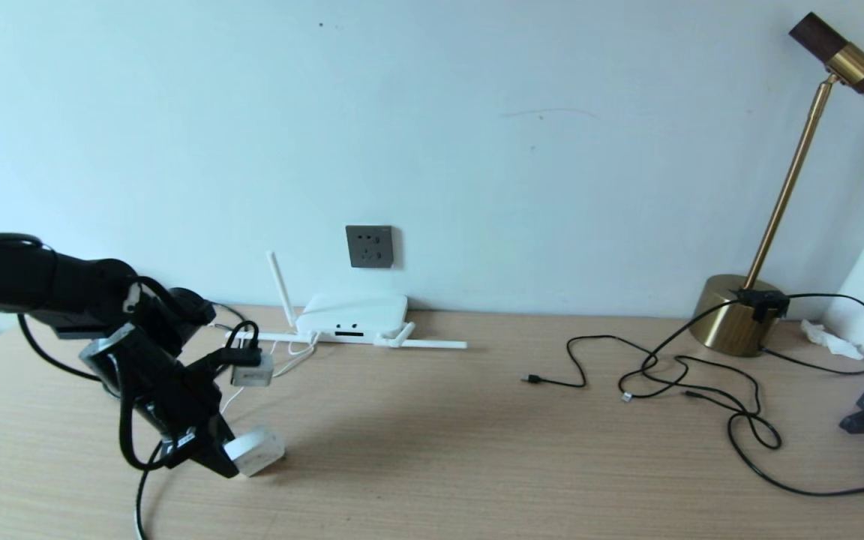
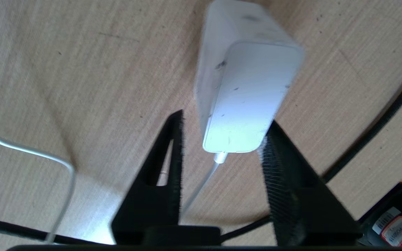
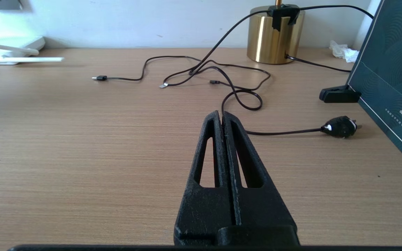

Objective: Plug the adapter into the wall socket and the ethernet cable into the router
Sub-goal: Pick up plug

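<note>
Down on the bench (image 1: 432,450), the left pincer (image 2: 222,139) stands open, its fingers (image 2: 173,146) straddling the cord end of the adapter (image 2: 246,90), one finger touching it, the other apart. Its thin white cord (image 2: 201,184) runs back between them. Beyond lies the router (image 1: 353,315), with the wall socket (image 1: 369,246) above it. Well apart, the right pincer (image 3: 223,118) is closed and empty, black cables (image 3: 236,94) ahead of it.

Black left arm (image 1: 64,292); looped black cables
</note>
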Tool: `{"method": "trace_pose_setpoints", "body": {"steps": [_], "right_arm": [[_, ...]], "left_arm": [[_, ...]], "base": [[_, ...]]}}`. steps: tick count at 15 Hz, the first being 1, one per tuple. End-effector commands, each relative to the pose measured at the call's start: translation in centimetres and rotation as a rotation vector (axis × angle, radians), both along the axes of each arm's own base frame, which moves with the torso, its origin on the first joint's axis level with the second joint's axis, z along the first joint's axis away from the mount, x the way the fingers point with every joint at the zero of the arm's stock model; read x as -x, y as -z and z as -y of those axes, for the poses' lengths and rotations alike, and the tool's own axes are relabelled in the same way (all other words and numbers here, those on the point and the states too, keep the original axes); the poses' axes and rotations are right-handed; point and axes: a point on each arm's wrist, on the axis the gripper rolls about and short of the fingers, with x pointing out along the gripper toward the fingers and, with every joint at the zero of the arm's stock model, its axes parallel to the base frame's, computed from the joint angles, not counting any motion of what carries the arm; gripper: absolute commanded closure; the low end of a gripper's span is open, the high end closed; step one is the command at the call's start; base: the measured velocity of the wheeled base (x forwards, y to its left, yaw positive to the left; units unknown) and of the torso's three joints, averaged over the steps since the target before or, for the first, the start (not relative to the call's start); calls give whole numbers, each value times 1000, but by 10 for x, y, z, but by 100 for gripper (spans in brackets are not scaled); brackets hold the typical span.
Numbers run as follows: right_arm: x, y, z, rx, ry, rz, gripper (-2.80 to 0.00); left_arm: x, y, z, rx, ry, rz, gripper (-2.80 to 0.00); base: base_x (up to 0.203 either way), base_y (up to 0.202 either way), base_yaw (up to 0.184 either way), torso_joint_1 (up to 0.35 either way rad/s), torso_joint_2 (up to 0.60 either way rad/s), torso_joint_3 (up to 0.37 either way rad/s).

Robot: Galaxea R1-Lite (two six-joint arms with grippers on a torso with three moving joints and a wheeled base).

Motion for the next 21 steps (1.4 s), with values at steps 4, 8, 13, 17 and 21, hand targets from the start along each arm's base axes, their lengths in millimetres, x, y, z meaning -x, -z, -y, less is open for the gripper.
{"method": "trace_pose_setpoints", "body": {"steps": [4,8,13,17,21], "right_arm": [[-1,3,0,0,0,-10,0],[-1,3,0,0,0,-10,0],[-1,3,0,0,0,-10,0],[-1,3,0,0,0,-10,0],[-1,3,0,0,0,-10,0]], "left_arm": [[-1,-1,-1,0,4,18,-280],[-1,-8,3,-4,19,66,-280],[-4,-12,16,-22,84,171,-280],[5,-9,26,-29,127,199,-280],[5,-4,26,-35,134,233,-280]], "base": [[0,0,0,0,0,0],[0,0,0,0,0,0],[0,0,0,0,0,0],[0,0,0,0,0,0],[0,0,0,0,0,0]]}}
